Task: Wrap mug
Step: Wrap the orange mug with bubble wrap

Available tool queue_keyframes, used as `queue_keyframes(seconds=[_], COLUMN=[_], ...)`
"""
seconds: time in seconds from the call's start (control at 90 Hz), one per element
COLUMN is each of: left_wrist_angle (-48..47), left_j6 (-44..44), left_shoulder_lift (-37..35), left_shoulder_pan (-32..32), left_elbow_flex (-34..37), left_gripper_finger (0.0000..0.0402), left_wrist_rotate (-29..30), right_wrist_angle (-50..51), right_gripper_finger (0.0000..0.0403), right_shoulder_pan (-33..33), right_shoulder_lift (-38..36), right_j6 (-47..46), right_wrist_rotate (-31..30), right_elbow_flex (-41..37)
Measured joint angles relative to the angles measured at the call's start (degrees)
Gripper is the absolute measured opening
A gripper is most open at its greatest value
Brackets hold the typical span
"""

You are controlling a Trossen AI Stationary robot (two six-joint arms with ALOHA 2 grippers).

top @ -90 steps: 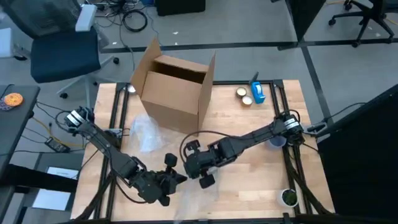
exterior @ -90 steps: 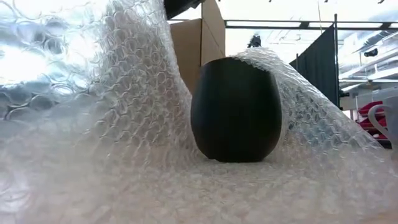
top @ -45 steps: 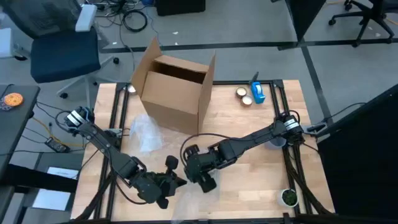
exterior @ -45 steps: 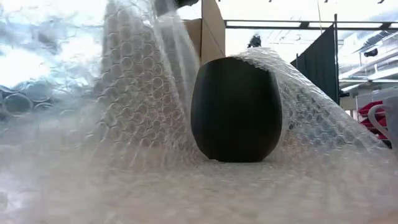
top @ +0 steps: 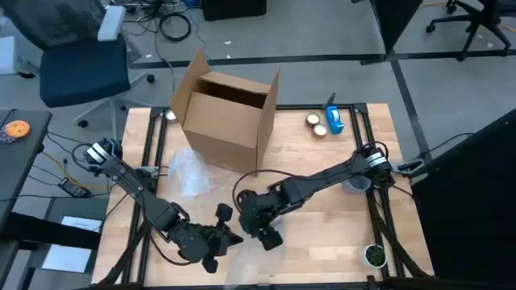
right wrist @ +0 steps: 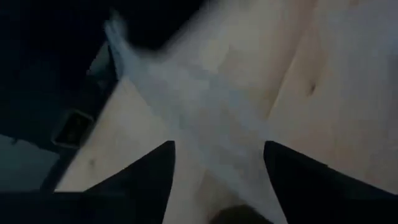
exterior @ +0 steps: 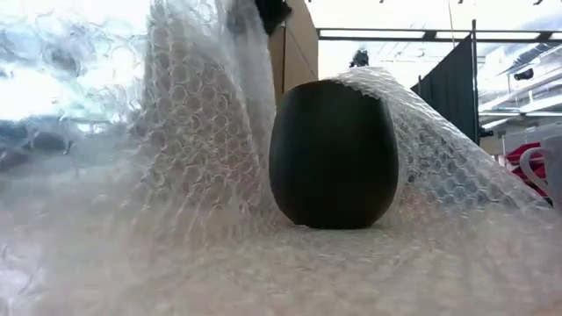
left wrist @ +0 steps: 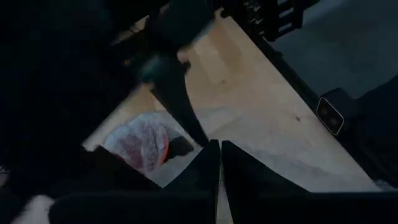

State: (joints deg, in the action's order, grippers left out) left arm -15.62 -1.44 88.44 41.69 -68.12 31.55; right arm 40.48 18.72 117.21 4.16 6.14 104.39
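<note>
A black mug (exterior: pixel 334 154) stands upright on a sheet of bubble wrap (exterior: pixel 263 263) near the table's front edge. The sheet rises steeply at the mug's left (exterior: pixel 198 114) and drapes down behind its right side (exterior: pixel 439 149). In the high view the mug is hidden under the arms. My left gripper (top: pixel 219 238) is shut on the wrap. My right gripper (top: pixel 260 224) stands open over the sheet, and a band of wrap (right wrist: pixel 186 112) runs between its spread fingers; whether it touches them I cannot tell. My left gripper pinches the bubble wrap between its two fingers (left wrist: pixel 208 168), and the pale sheet (left wrist: pixel 273 162) shows right beside them. Which edge of the sheet it has cannot be told. The sheet stands raised at the mug's left side while its lower part lies on the table.
An open cardboard box (top: pixel 227 113) stands at the far side, with a second piece of bubble wrap (top: pixel 189 173) in front of it. Tape rolls and a blue item (top: pixel 324 122) lie far right. A small cup (top: pixel 373 256) sits near the front right corner.
My right gripper has drifted a little toward the table's left and near edge. The raised part of the wrap has drawn in from a wide sweep at the left and now stands steeper, closer to the mug. The mug has stayed put.
</note>
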Motion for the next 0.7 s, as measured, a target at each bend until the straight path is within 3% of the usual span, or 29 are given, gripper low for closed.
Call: queue_keyframes(seconds=[0.144, 0.378, 0.578, 0.7], left_wrist_angle=[-0.1, -0.1, -0.1, -0.8], left_j6=[-0.1, 0.0, 0.5, 2.6], left_shoulder_lift=[0.0, 0.0, 0.0, 0.0], left_shoulder_pan=[-0.1, -0.3, -0.4, -0.4], left_elbow_flex=[0.0, 0.0, 0.0, 0.0], left_gripper_finger=[0.0001, 0.0001, 0.0001, 0.0001], left_wrist_rotate=[0.0, -0.2, 0.1, -0.2], right_wrist_angle=[-2.6, -5.0, -5.1, -5.2], right_gripper_finger=[0.0143, 0.0013, 0.0003, 0.0002], right_shoulder_pan=[-0.1, -0.3, -0.4, -0.5], right_shoulder_lift=[0.0, 0.0, 0.0, 0.0], right_j6=[0.4, 0.9, 9.4, 14.6], right_wrist_rotate=[-1.5, -7.3, -20.5, -25.0], right_elbow_flex=[-3.6, -3.5, -3.3, -3.3])
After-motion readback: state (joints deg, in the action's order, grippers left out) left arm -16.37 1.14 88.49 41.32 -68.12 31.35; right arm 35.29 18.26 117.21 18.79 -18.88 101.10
